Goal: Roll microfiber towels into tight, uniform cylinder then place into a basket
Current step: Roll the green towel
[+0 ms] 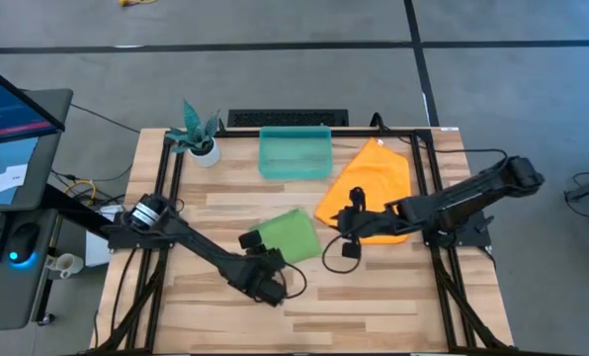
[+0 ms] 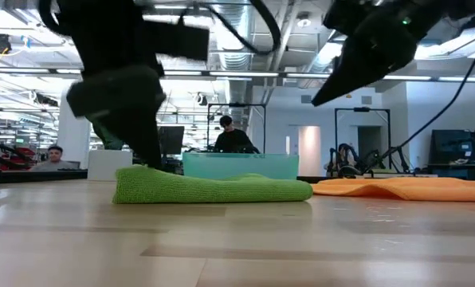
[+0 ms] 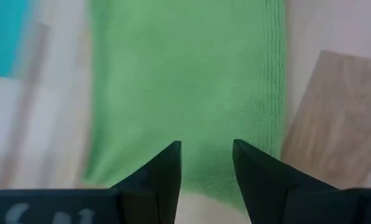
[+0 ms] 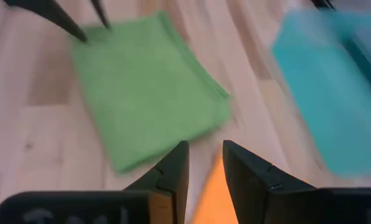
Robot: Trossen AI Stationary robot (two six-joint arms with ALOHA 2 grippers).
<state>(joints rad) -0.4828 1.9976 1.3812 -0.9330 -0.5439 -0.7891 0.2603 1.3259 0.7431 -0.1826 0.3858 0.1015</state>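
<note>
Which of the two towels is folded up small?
The green towel, a compact folded rectangle mid-table; the orange towel lies spread out and rumpled beside the basket.

Your high view looks straight down on the whole table (image 1: 374, 316) from well above, both arms in frame. Your low view sits at tabletop height, facing level across the boards into the room behind. Your left wrist view points down, very close over the green towel (image 3: 185, 74). Your right wrist view looks from higher and farther, taking in the same green towel, the basket (image 4: 335, 93) and the orange towel (image 4: 210, 199). All four views share that green towel.
</note>
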